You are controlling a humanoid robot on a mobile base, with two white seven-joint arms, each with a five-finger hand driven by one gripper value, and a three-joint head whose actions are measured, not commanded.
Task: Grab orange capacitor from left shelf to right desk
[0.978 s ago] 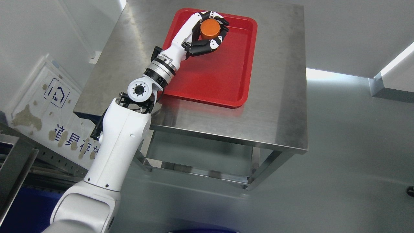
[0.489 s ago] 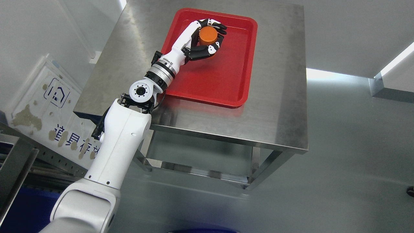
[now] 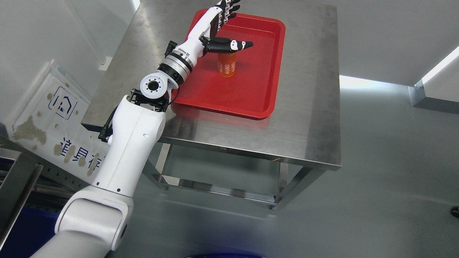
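The orange capacitor [image 3: 227,65], a small cylinder with white print on its side, stands upright in the red tray [image 3: 261,89] on the steel desk [image 3: 308,118]. My left hand [image 3: 233,25] hovers above it, open, its fingers [image 3: 226,8] spread toward the tray's far edge. The thumb [image 3: 233,44] sticks out straight over the capacitor's top and hides it. Nothing is held in the hand. The left arm reaches in from the lower left across the desk's left side. My right hand is out of view.
The tray covers the desk's far middle. A white sign board [image 3: 53,118] with blue characters leans at the left. Part of a grey metal shelf frame [image 3: 18,182] shows at the lower left. Grey floor [image 3: 394,179] lies to the right.
The left hand has let go of the capacitor, opened its fingers and moved slightly away. The capacitor now stands by itself in the tray.
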